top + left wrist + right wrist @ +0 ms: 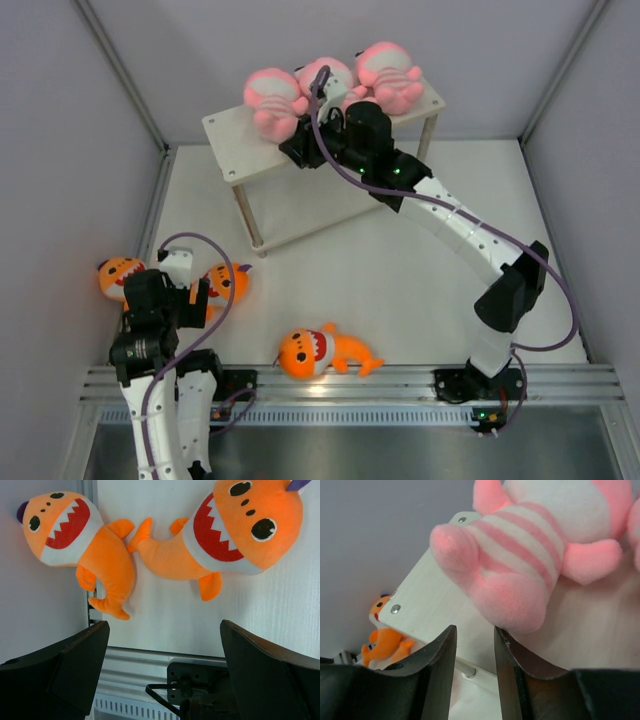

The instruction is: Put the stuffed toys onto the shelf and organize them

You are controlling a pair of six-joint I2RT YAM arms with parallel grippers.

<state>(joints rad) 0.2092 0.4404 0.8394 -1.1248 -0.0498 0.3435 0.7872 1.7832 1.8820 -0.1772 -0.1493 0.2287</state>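
sharks are lying in front of the shelf, nearest the left gripper, hanging wide open and empty. right gripper, barely open, is holding nothing up at its top.

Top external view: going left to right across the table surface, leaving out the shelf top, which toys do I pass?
far-left orange shark → second orange shark, just right of it → third orange shark, nearest the camera, around mid-frame.
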